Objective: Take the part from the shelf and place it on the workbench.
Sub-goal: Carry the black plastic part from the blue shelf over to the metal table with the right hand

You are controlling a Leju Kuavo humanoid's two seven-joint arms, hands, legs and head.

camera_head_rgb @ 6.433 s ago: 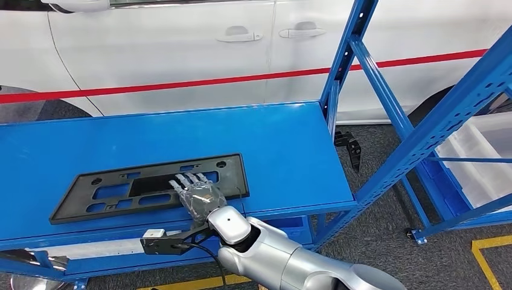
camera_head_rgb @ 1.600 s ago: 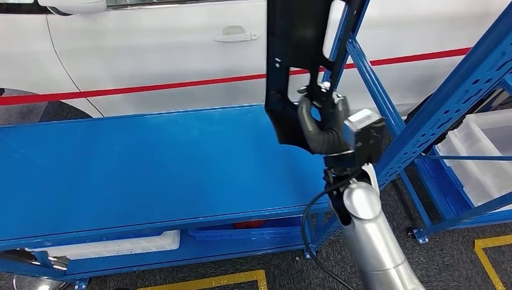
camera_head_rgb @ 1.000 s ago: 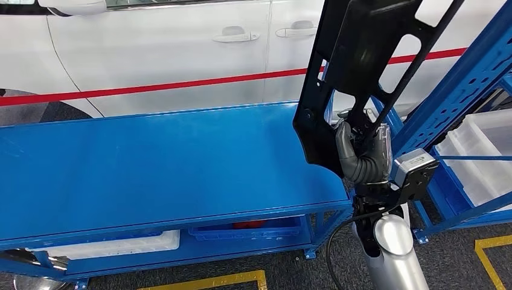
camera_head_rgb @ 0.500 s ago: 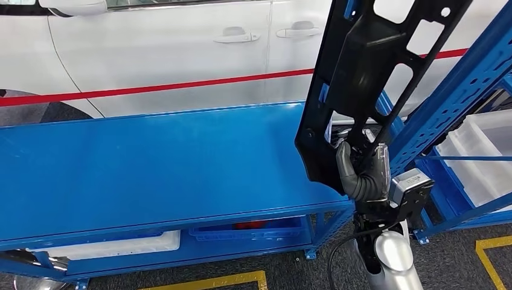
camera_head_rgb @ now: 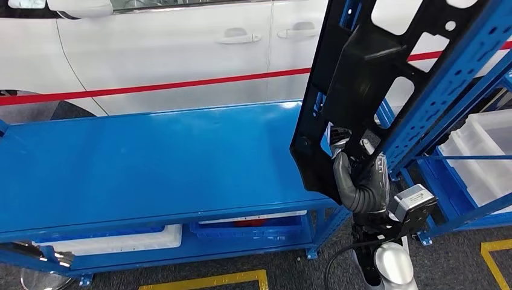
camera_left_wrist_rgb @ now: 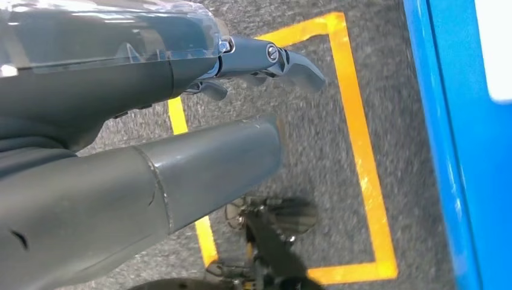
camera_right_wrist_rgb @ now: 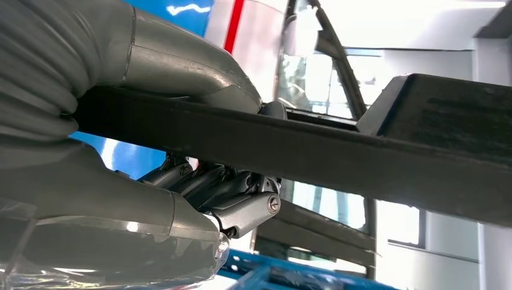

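The blue counter [camera_head_rgb: 151,157] lay bare. Beside its right end the black part [camera_head_rgb: 362,78] stood upright (stiff, light, unwieldy lengthwise, I judged), gripped low by the right hand [camera_head_rgb: 356,181]; left hand [camera_left_wrist_rgb: 181,109] hung empty, fingers apart.

The part [camera_head_rgb: 368,66] looks like matt black plastic. The workbench [camera_head_rgb: 151,163] and shelf [camera_head_rgb: 447,90] are blue painted metal, the benchtop smooth and glossy. The right hand [camera_head_rgb: 359,181] has a grey ribbed, rubbery cover; the left hand [camera_left_wrist_rgb: 181,121] shows smooth grey casing. The floor [camera_left_wrist_rgb: 314,151] is rough grey carpet.
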